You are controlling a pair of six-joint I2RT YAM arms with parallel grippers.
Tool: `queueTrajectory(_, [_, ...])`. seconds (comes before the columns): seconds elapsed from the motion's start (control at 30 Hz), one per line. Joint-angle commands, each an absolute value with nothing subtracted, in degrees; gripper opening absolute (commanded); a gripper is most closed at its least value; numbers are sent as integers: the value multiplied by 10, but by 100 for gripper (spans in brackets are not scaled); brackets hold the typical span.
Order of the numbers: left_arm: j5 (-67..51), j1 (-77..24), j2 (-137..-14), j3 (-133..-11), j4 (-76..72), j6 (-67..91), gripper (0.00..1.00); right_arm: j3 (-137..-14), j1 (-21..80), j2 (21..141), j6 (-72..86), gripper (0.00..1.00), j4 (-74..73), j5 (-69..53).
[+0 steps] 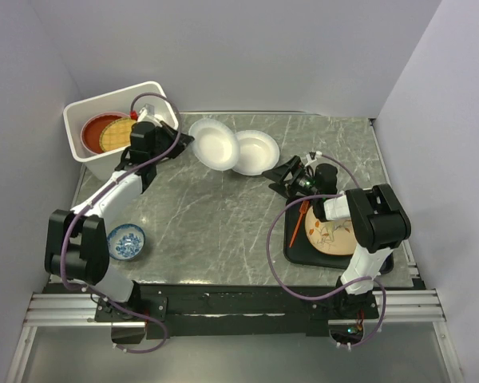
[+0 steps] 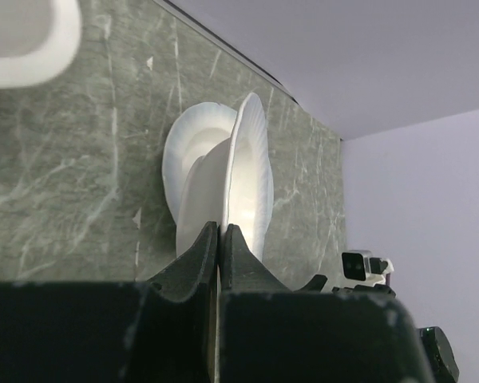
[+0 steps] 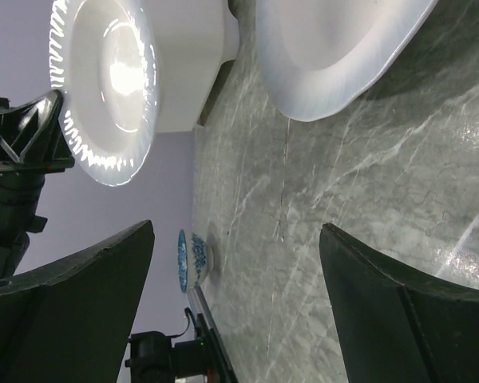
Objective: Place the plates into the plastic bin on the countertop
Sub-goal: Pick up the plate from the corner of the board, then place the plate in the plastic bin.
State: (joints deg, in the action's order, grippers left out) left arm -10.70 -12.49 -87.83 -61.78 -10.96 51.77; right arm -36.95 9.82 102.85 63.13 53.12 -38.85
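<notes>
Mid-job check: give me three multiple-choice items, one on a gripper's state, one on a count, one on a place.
1. The left gripper is: A open; B shut on a white plate; C shut on nothing.
2. Plates visible in the plastic bin: A none; B two; C four.
3. The cream plate lies: A in the bin; B in the left gripper; C on the black tray.
Answers: 1 B, its fingers pinch the rim; 2 B, a red-orange plate and a woven yellow plate; 3 C, the tray's edge shows beside it.
</notes>
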Motion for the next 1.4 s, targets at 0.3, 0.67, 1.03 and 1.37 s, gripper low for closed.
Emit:
queueTrajectory(0.3, [-131,-71,-799,-617,-140,538,1,-381,124,976,575,94,479,-375])
queueTrajectory(0.67, [-145,-30,-799,-633,-119,539,1,-403,141,966,536,95,418,-364])
queueTrajectory(1.03, [-161,23,-809,-638,-126,550,1,-388,143,945,523,95,400,-359])
queueTrajectory(1.37, [-180,62,-811,-623,-170,587,1,-369,143,918,504,95,367,-353])
